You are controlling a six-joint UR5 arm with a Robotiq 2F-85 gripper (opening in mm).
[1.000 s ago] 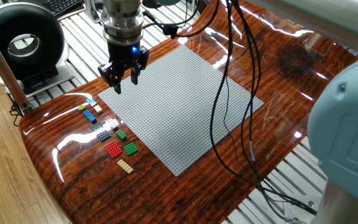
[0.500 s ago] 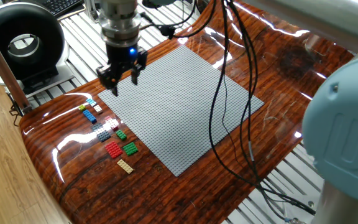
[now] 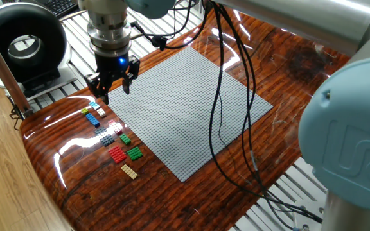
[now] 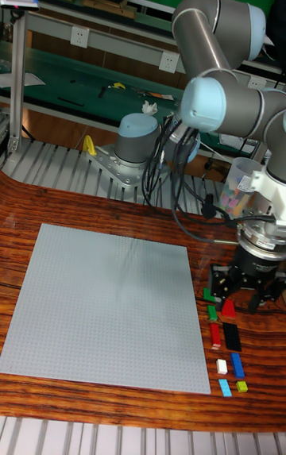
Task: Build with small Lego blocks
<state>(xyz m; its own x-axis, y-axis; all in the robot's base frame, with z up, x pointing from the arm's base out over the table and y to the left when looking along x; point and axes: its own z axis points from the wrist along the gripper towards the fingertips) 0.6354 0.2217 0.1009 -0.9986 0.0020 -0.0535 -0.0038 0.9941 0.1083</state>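
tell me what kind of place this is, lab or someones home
Most likely a robotics lab or workshop, not a home. An industrial arm's hand hangs over a wooden table holding a grey baseplate, with workbenches and wall sockets behind.

Grey-and-pale-blue arm [image 4: 218, 66], black cables [image 3: 227, 96], black tool [image 3: 112, 84].

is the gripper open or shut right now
Open. The gripper has its fingers spread with a clear gap and nothing between them, hanging above the small Lego blocks.

open, empty hand [image 4: 242, 291] above small lego blocks [image 4: 225, 335] beside the grey baseplate [image 4: 103, 304]
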